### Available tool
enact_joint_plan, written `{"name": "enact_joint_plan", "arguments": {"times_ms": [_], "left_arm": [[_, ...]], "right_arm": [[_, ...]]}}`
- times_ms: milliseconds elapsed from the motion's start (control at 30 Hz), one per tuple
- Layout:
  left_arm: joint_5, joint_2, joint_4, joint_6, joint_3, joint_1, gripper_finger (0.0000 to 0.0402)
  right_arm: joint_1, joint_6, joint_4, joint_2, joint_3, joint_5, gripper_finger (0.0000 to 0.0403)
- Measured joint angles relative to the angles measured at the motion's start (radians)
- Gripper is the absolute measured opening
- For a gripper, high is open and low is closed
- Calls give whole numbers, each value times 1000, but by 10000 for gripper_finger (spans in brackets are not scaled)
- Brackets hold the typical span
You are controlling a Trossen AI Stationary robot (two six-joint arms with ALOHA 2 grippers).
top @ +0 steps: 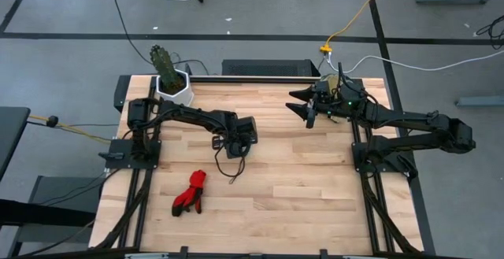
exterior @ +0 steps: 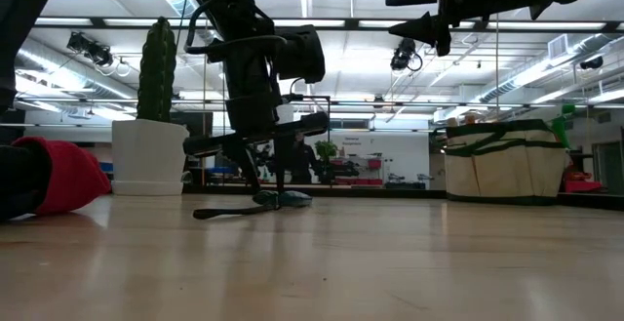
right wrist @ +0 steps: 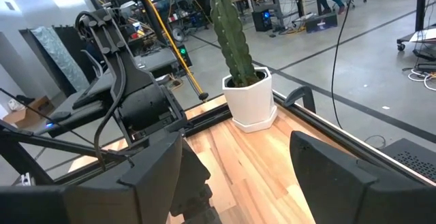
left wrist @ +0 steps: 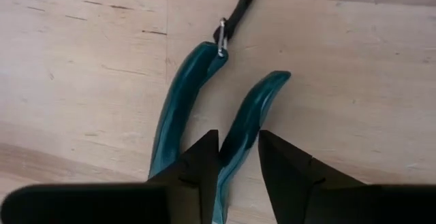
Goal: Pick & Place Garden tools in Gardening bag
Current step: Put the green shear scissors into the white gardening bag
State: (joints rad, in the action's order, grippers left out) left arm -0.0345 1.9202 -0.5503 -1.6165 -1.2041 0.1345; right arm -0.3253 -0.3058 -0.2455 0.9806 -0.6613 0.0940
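Observation:
The pruning shears (left wrist: 178, 115) lie flat on the table with their two teal handles spread apart. A thin dark cord (left wrist: 242, 6) is clipped to the free end of one handle. My left gripper (left wrist: 238, 166) stands over them near the table's middle (top: 226, 145), shut on the other handle. Red gloves (top: 190, 194) lie toward the near edge. The beige gardening bag (exterior: 502, 160) with green trim stands at the far right. My right gripper (right wrist: 238, 183) (top: 303, 105) hangs open, high above the bag. My left gripper pinches one teal handle (left wrist: 245, 125) of the shears between its two fingers (left wrist: 204, 166), back from the handle's free end. The fingers come from above, pointing steeply down, and lie across the handle. The shears rest flat on the table.
A white hexagonal pot with a green cactus (top: 173, 86) stands at the far left corner. The cord trails over the wood toward the near edge (top: 234, 168). Bare wood lies between the shears and the bag (top: 299, 157).

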Motion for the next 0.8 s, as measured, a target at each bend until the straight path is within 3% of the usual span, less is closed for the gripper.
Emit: {"name": "enact_joint_plan", "arguments": {"times_ms": [433, 800], "left_arm": [[-1, 0, 1, 8, 0, 0, 69], [1, 0, -1, 35, 0, -5, 67]], "right_arm": [[0, 0, 0, 0, 0, 0, 276], [0, 0, 0, 0, 0, 0, 276]]}}
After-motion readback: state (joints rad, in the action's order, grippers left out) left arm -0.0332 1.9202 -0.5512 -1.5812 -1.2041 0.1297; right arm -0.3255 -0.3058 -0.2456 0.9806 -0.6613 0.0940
